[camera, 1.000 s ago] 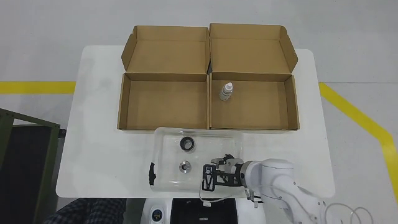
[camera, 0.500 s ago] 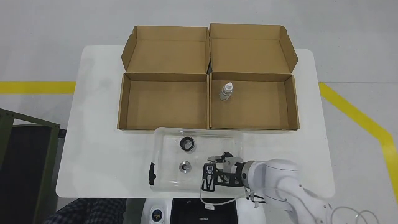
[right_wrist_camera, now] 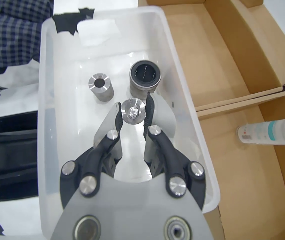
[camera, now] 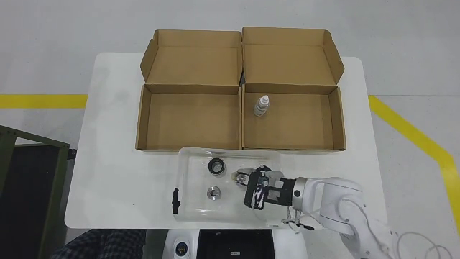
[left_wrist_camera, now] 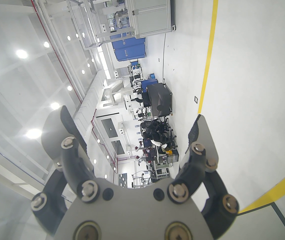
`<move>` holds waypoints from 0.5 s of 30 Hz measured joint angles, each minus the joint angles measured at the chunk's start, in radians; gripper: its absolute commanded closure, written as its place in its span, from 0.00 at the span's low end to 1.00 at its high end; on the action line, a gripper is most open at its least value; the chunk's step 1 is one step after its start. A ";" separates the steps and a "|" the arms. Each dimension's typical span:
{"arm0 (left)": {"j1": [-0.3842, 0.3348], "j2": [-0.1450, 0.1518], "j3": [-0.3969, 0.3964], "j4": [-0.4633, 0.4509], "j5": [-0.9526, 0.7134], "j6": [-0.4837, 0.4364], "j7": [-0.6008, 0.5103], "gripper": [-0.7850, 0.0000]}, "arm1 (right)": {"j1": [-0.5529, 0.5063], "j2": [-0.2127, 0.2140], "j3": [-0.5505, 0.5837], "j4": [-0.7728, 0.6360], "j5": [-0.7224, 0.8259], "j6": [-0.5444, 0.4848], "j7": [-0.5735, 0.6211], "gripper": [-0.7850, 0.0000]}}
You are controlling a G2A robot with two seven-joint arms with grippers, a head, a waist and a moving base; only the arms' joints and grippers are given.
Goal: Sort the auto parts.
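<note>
"Silver part (right_wrist_camera: 133, 113) in the right gripper (right_wrist_camera: 133, 116): is it truly held?"

"I'd say so. Both fingers (right_wrist_camera: 148, 112) press its round head from opposite sides, raised above the bin (right_wrist_camera: 42, 116) floor. Pinching across the head gives two even faces and leaves the neighbours alone."

"Which neighbours?"

"A steel cylinder (right_wrist_camera: 101, 88) and a dark-bored bushing (right_wrist_camera: 144, 76), both upright below the fingertips. The bushing stands well below the fingers, so it's unlikely to get knocked."

"Why is the bin so near the robot?"

"It looks like the feed tray. It's clear plastic at the table's near edge, with black tape (right_wrist_camera: 72, 22) on its left end and both boxes directly behind it. That makes it a short carry either way."

"And the boxes?"

"Two of cardboard, side by side and touching, with their lids folded back. The right box (camera: 302, 126) has a bottle (camera: 261, 105) near the shared wall, and I can't tell whether it's upright or lying. The left box (camera: 190, 119) has no part in it yet, so sorting has barely begun. I can't judge which box suits this part."

"What about the surface?"

"A white table (camera: 115, 151) with rounded corners, on a pale floor (camera: 402, 29) crossed by a yellow line (camera: 43, 101)."

"The other arm?"

"The left gripper (left_wrist_camera: 132, 113) has its fingers wide apart with nothing between them. It points away into a bright hall with ceiling lights, a framed enclosure and distant machinery."
</note>
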 measured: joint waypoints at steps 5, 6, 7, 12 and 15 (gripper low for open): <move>0.000 0.000 0.000 0.000 0.000 0.000 0.000 0.00 | -0.021 0.006 0.072 0.018 0.100 -0.006 -0.108 1.00; 0.000 0.000 0.000 0.000 0.000 0.000 0.000 0.00 | -0.024 0.007 0.085 0.020 0.116 -0.009 -0.124 1.00; 0.000 0.000 0.000 0.000 0.000 0.000 0.000 0.00 | -0.029 0.008 0.101 0.020 0.137 -0.013 -0.145 1.00; 0.000 0.000 0.000 0.000 0.000 0.000 0.000 0.00 | -0.049 0.014 0.160 0.020 0.207 -0.029 -0.215 1.00; 0.000 0.000 0.000 0.000 0.000 0.000 0.000 0.00 | -0.057 0.016 0.189 0.022 0.247 -0.043 -0.240 1.00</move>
